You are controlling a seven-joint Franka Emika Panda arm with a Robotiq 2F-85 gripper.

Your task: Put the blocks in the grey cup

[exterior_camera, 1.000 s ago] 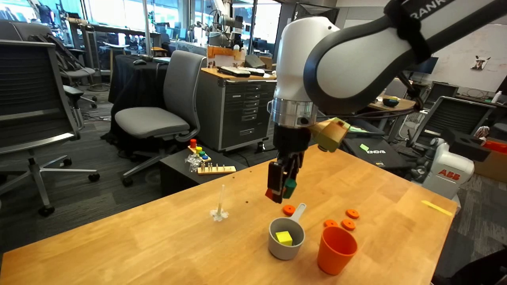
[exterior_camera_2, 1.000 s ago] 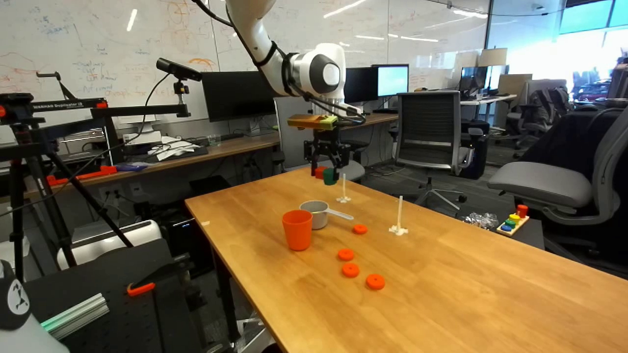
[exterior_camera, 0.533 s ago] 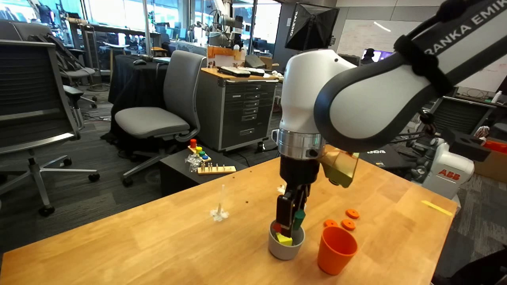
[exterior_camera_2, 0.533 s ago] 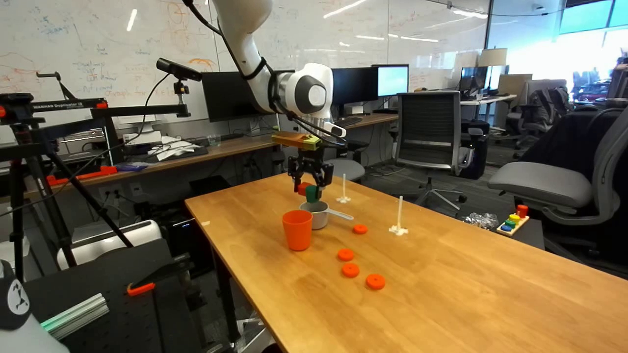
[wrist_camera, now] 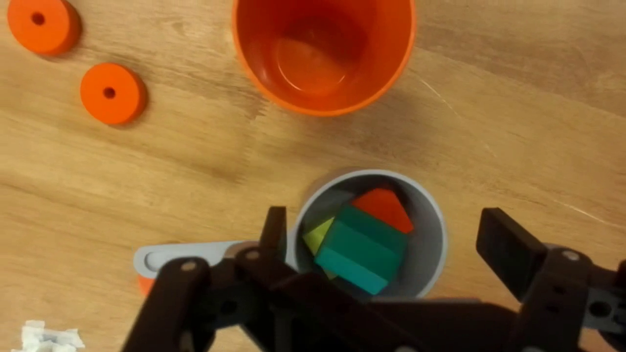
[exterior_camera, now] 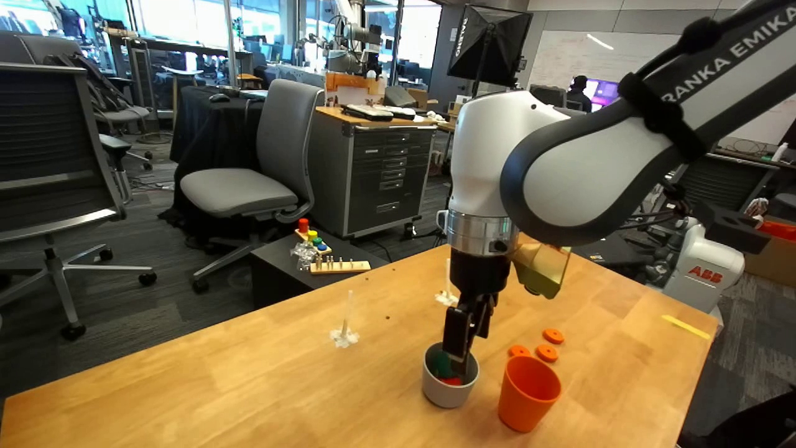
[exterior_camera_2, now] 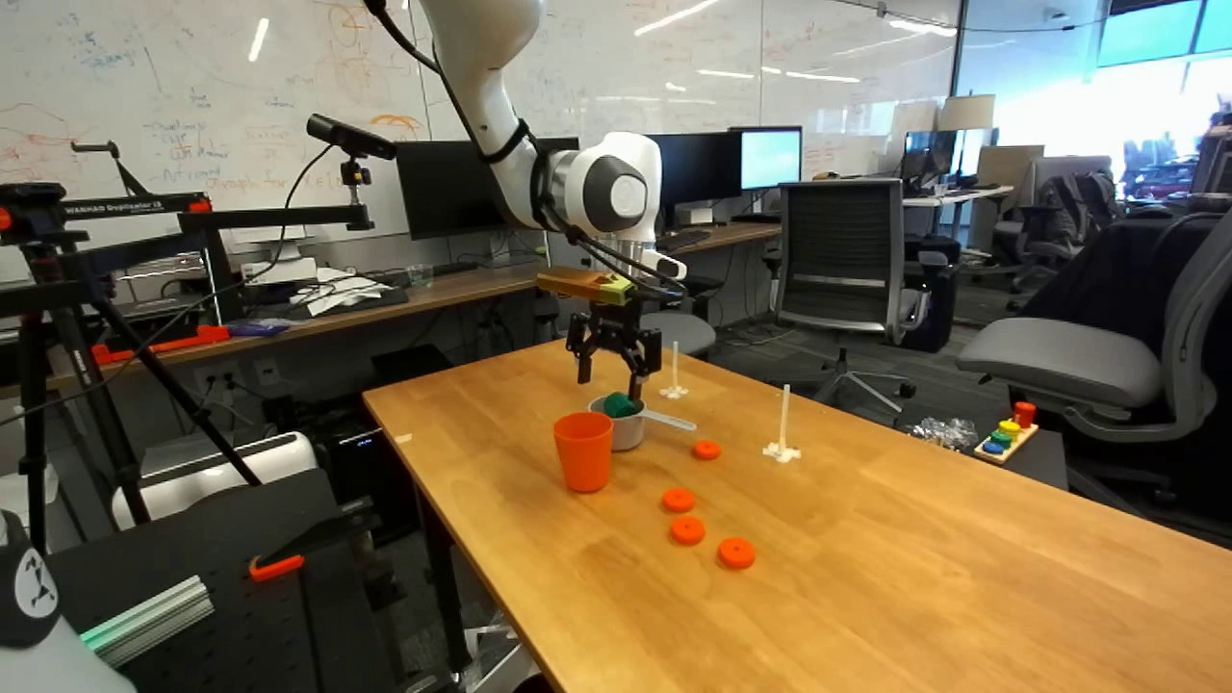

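Green block (wrist_camera: 364,249) is lying over red block (wrist_camera: 384,208) and yellow block (wrist_camera: 319,235) inside grey cup (exterior_camera: 444,397) | hand (exterior_camera_2: 609,381) is standing wide-spread, gripping nothing | RISK: cup tipping on lift-off, blocks spilling | CAUSE: handle-side finger (wrist_camera: 274,234) is standing near rim, contact not determinable

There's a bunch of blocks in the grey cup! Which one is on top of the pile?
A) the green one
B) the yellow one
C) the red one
A, because the wrist view, looking down into the grey cup, shows the green block covering part of the red block and most of the yellow block.
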